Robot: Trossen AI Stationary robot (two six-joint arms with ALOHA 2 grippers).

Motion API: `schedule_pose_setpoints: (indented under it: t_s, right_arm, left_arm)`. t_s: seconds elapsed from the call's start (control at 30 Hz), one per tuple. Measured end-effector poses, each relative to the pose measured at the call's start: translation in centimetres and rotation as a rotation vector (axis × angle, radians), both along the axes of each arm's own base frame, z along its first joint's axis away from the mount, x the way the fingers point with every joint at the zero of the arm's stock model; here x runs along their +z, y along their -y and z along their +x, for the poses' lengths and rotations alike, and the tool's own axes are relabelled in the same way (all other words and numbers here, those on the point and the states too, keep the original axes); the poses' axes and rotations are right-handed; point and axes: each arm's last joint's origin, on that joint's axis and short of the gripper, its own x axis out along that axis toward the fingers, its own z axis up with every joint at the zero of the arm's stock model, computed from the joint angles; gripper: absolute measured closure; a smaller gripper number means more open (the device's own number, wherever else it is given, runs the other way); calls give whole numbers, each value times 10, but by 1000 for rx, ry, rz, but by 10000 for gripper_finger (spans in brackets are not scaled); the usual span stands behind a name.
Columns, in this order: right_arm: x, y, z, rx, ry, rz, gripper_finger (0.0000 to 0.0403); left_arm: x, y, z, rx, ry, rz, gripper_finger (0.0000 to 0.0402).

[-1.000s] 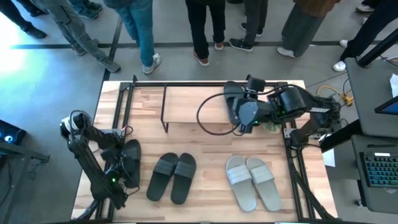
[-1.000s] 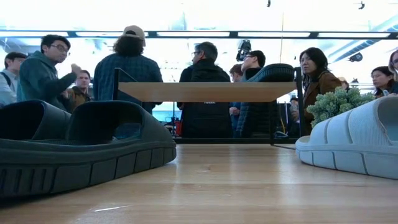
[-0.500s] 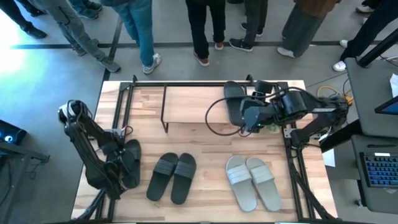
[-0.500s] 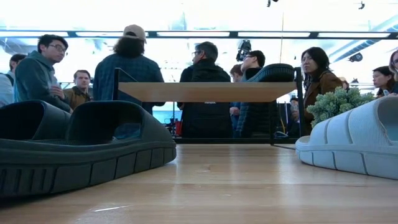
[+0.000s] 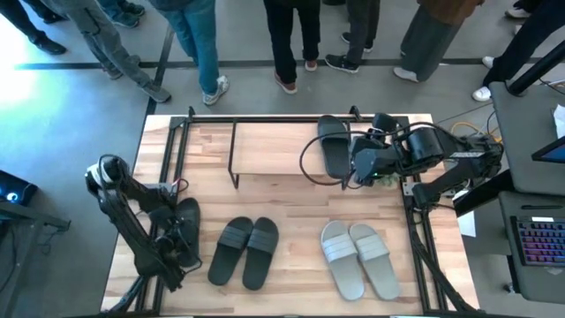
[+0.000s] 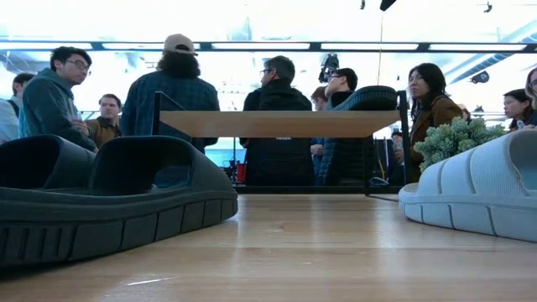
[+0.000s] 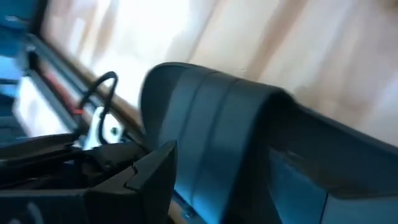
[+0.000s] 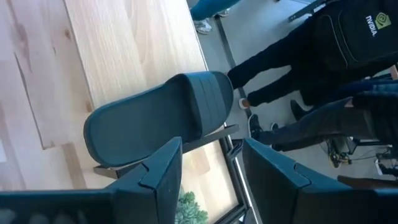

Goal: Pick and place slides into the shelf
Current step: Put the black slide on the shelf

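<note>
Hovering with our right pincer (image 5: pixel 353 164) released beside the dark slide (image 5: pixel 333 146) resting on the shelf (image 5: pixel 265 148), we judge one placement done. Our left pincer (image 5: pixel 181 237), spread wide, straddles another dark slide (image 5: pixel 184 231) on the table (image 5: pixel 296 212); next we clench.

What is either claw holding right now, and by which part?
Nothing, as far as the views show. The right claw is open, clear of the dark slide on the shelf. The left claw is at another dark slide without a visible grip.
</note>
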Motion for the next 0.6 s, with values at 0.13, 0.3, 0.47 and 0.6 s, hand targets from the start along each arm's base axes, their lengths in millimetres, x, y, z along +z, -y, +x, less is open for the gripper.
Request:
schedule_pose_setpoints:
  t_s: [0.13, 0.3, 0.47, 0.6]
  right_arm:
    - [0, 0, 2, 4, -7, -3, 243]
    - [0, 0, 3, 4, 2, -1, 243]
    - [-2, -1, 5, 4, 6, 0, 243]
    - [-3, -1, 6, 4, 4, 0, 243]
  left_arm:
    - [-7, 0, 3, 15, -28, 55, 218]
    - [-11, 0, 4, 15, -34, 73, 295]
    - [-18, -3, 3, 9, -39, 105, 361]
    - [-21, -6, 3, 12, -44, 126, 394]
